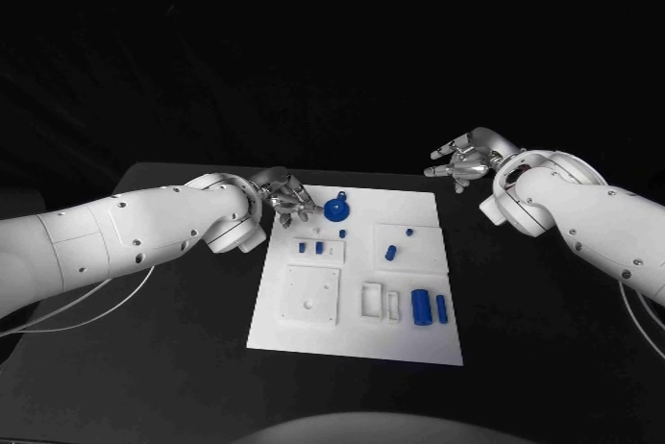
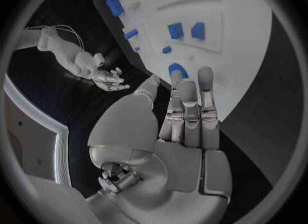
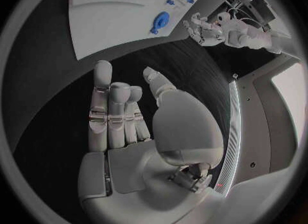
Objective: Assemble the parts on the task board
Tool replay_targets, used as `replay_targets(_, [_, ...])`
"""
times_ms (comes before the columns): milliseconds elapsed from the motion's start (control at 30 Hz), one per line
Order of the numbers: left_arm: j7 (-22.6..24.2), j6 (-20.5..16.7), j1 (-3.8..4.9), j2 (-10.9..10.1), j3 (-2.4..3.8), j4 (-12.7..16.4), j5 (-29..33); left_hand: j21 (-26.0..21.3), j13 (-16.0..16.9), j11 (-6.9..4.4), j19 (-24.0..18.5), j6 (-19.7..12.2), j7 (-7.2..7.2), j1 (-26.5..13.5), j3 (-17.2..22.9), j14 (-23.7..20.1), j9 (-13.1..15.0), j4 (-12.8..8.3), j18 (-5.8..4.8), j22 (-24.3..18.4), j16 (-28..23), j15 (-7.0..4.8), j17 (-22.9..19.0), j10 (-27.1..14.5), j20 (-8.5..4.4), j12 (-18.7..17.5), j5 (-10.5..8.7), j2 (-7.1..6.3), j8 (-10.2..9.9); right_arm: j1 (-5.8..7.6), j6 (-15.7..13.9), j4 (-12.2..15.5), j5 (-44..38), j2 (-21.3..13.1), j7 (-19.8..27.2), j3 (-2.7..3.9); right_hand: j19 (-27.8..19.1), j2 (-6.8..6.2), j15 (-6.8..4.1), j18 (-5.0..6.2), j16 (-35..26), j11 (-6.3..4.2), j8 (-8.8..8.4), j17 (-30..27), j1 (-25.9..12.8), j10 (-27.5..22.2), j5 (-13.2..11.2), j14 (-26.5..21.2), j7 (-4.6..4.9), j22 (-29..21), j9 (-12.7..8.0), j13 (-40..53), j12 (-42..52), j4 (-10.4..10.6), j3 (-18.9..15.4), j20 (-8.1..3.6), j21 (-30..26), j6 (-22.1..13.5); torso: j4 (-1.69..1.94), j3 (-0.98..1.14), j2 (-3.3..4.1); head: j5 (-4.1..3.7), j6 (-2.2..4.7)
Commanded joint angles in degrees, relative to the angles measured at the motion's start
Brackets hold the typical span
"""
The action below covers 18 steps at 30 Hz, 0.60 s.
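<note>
Both hands are empty with fingers spread: left hand [image 1: 287, 196] hovers at the task board's [image 1: 416, 343] far-left corner, just beside the round blue part [image 1: 337, 210]; right hand [image 1: 464, 160] hangs over the tabletop [image 1: 166, 367] beyond the board's far-right corner.

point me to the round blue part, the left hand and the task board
round blue part [image 1: 337, 211], head view, on its disc.
left hand [image 1: 287, 196], head view, mid-hand, at the board's far-left corner.
task board [image 1: 416, 343], head view, bare white near edge.
</note>
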Motion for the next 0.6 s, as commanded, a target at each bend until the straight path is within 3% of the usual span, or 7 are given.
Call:
replay_targets(33, [8.73, -3.01, 0.08, 0.28, 0.06, 0.35, 3.12, -0.38, -0.88, 0.22, 0.05, 1.65, 0.07, 1.39, -0.34, -0.56, -3.14, -1.16, 0.63, 0.46, -0.15, -0.01, -0.09, 0.20, 0.61, -1.21, -0.43, -0.12, -1.80, -0.04, 0.71, 0.01, -0.11, -0.01, 0.41, 0.02, 1.87, -0.04, -0.02, 0.81, -0.25, -0.18, 0.16, -0.02, -0.37, -0.38, 0.34, -0.17, 0.35, -0.04, 0.00, 0.02, -0.06, 0.22, 0.20, 0.31, -0.05, 0.20, 0.01, 0.01, 0.01, -0.13, 0.26])
replay_targets(167, [11.98, -5.06, 0.08, 0.63, -0.03, 0.52, -2.55, -0.56, -1.93, 0.16, -0.39, 5.93, 0.01, 8.60, 2.08, -1.19, -5.54, -6.39, 0.64, 1.23, -0.41, -0.09, -0.25, -0.93, 0.51, -2.82, -0.19, -0.46, -3.85, -0.04, 0.74, 0.03, -0.07, -0.07, 0.42, 0.02, 1.87, -0.04, -0.02, 0.81, -0.25, -0.18, 0.16, -0.02, -0.37, -0.38, 0.34, -0.17, 0.35, -0.04, 0.00, 0.02, -0.06, 0.22, 0.20, 0.31, -0.05, 0.20, 0.03, 0.01, 0.00, -0.27, 0.45])
replay_targets(233, [13.01, -5.89, 0.08, 0.88, -0.13, 0.44, -5.57, -0.59, -3.02, 0.36, -1.23, 7.95, 0.22, 10.76, 3.24, -2.03, -6.76, -8.35, 0.72, 2.00, -0.99, 0.08, -0.53, -1.42, 0.58, -4.34, -0.46, -0.76, -6.04, -0.04, 0.73, 0.04, -0.05, -0.09, 0.44, 0.02, 1.84, 0.02, -0.02, 0.79, -0.31, -0.18, 0.17, -0.06, -0.50, -0.39, 0.33, -0.19, 0.33, -0.07, 0.01, 0.02, -0.06, 0.21, 0.25, 0.31, -0.06, 0.30, 0.05, 0.02, -0.02, -0.31, 0.58])
replay_targets(300, [14.07, -6.61, 0.07, 1.31, -0.26, 0.22, -9.24, 0.00, -5.03, 0.56, -2.61, 10.98, 0.43, 12.37, 4.74, -2.73, -8.33, -11.01, 1.07, 3.82, -2.11, 0.36, -1.21, -0.67, 0.77, -6.85, -0.50, -1.01, -10.12, -0.04, 0.72, 0.06, -0.02, -0.10, 0.48, 0.02, 1.84, 0.02, -0.02, 0.79, -0.31, -0.18, 0.17, -0.06, -0.50, -0.39, 0.33, -0.19, 0.33, -0.07, 0.01, 0.02, -0.06, 0.21, 0.25, 0.31, -0.06, 0.30, 0.04, 0.01, -0.02, -0.28, 0.75])
replay_targets(400, [14.98, -7.02, 0.07, 1.98, -0.53, -0.09, -14.00, 1.94, -6.55, 1.59, -4.46, 12.44, 0.50, 13.71, 5.02, -3.40, -8.91, -13.32, 1.93, 3.98, -4.26, 0.94, -2.42, -0.77, 1.16, -9.05, -0.57, -0.80, -12.84, -0.04, 0.60, 0.06, 0.09, -0.11, 0.66, 0.02, 1.72, 0.04, -0.05, 0.76, -1.04, -0.28, 0.20, -0.54, -0.41, -1.32, 0.37, -0.44, 0.28, -0.25, 0.02, -3.08, -3.85, 0.11, 0.35, 0.30, -0.27, 0.41, 0.04, -0.02, 0.01, -0.37, 1.08])
replay_targets(500, [15.88, -7.12, 0.05, 2.98, -0.98, -0.63, -19.87, 4.97, -8.10, 2.56, -5.86, 11.00, 0.22, 14.34, 5.65, -3.18, -9.65, -15.42, 2.84, 4.00, -5.22, 1.34, -2.97, -2.38, 1.52, -9.29, -0.56, -0.93, -13.62, -0.04, 0.32, 0.06, 0.27, -0.11, 0.95, 0.02, 1.86, -0.05, -0.26, 0.39, -5.17, -0.58, 0.15, -3.27, -0.37, -0.10, 0.36, -0.40, 0.21, -2.81, 0.00, -8.84, -9.38, 0.09, 0.51, 0.16, -2.29, 0.46, 0.05, -0.07, 0.03, -0.46, 1.20])
replay_targets(600, [16.45, -7.09, 0.05, 4.04, -1.26, -1.43, -24.46, 6.17, -8.27, 3.69, -5.74, 6.88, -0.16, 13.42, 6.26, -2.39, -10.06, -16.22, 3.29, 3.87, -5.27, 1.85, -3.10, -6.96, 1.99, -9.34, -0.93, -1.95, -13.62, -0.04, 0.16, 0.01, 0.47, -0.07, 1.21, 0.02, 1.93, -0.20, -0.25, 0.20, -7.23, -0.77, 0.17, -3.98, -0.07, 0.74, 0.36, -0.39, 0.15, -5.22, 0.00, -12.23, -12.50, -0.11, 0.76, 0.12, -3.77, 0.44, 0.06, -0.10, 0.05, -0.54, 1.42])
